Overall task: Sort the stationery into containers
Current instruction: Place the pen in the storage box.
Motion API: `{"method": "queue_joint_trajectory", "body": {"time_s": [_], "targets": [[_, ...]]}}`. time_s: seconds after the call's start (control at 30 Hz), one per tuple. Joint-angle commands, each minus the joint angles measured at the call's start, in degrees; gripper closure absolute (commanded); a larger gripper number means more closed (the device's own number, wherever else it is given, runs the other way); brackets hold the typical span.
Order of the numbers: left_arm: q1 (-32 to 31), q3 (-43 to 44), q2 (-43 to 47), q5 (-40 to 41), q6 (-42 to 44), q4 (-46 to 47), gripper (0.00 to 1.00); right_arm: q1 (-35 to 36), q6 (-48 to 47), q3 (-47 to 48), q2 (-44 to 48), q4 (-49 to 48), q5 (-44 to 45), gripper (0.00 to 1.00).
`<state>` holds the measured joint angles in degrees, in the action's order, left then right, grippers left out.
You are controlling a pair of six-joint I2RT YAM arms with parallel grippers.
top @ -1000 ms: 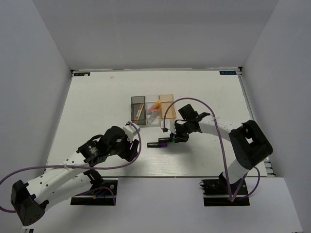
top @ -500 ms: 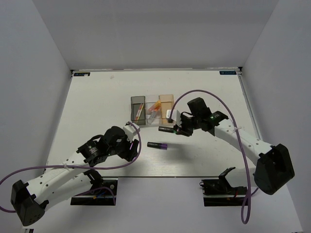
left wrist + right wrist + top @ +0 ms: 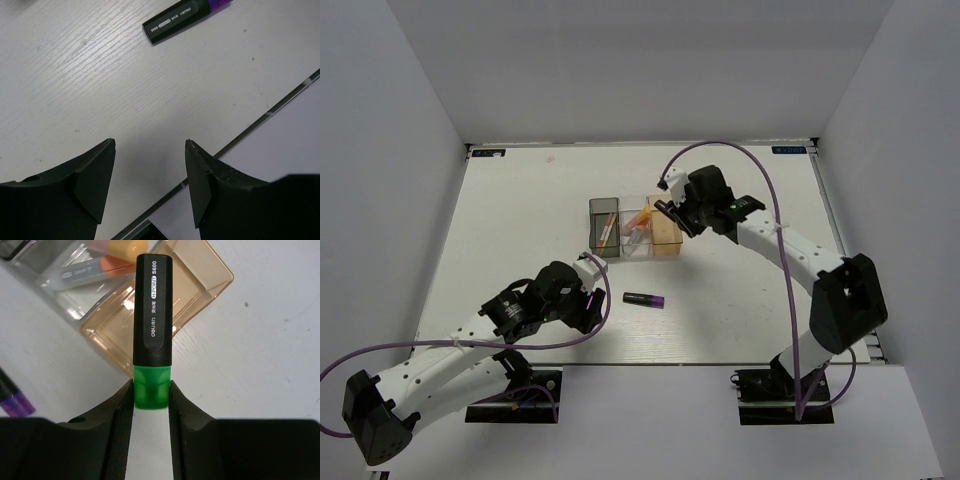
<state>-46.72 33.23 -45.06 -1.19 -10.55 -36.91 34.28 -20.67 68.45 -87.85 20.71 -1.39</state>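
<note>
The green marker (image 3: 152,315) is held by its green end between the two fingers of the right gripper (image 3: 151,390), which squeeze it tight. Its black end points out over the tan-orange box (image 3: 200,285), the one at the right of the row of three joined boxes. I cannot tell if the marker touches that box. The clear box (image 3: 55,282) in the middle has two silvery-orange tubes (image 3: 95,269) lying inside it. The dark grey box (image 3: 594,240) at the left of the row has two thin things (image 3: 607,230) in it, too small to tell apart. The purple marker (image 3: 645,299) lies flat on the white table (image 3: 520,200), well apart from the boxes. The left gripper (image 3: 149,145) hangs low over the table near that marker, with its fingers spread wide and nothing between them.
</note>
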Motion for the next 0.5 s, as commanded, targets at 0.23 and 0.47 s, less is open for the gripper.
{"method": "queue_joint_trajectory", "body": {"time_s": [0.23, 0.47], "targets": [[-0.1, -0.1, 0.6, 0.6, 0.1, 0.4, 0.32, -0.7, 14.0, 11.1, -11.3, 3.1, 6.8, 1.00], [-0.2, -0.3, 0.5, 0.2, 0.1, 0.5, 0.32, -0.8, 18.0, 19.9, -18.5, 9.0, 6.9, 0.96]]}}
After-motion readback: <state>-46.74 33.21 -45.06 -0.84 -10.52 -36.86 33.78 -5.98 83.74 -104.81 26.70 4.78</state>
